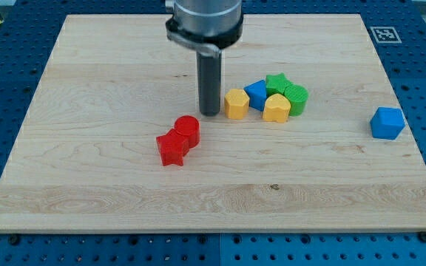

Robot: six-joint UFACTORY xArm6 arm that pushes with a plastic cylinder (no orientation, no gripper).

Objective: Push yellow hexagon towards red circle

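Note:
The yellow hexagon lies near the board's middle, at the left end of a tight cluster of blocks. The red circle lies down and to the view's left of it, touching a red star. My tip stands on the board just left of the yellow hexagon, close to it or touching it, and up and to the right of the red circle.
The cluster right of the hexagon holds a blue block, a yellow heart, a green star and a green block. A blue cube lies alone near the wooden board's right edge.

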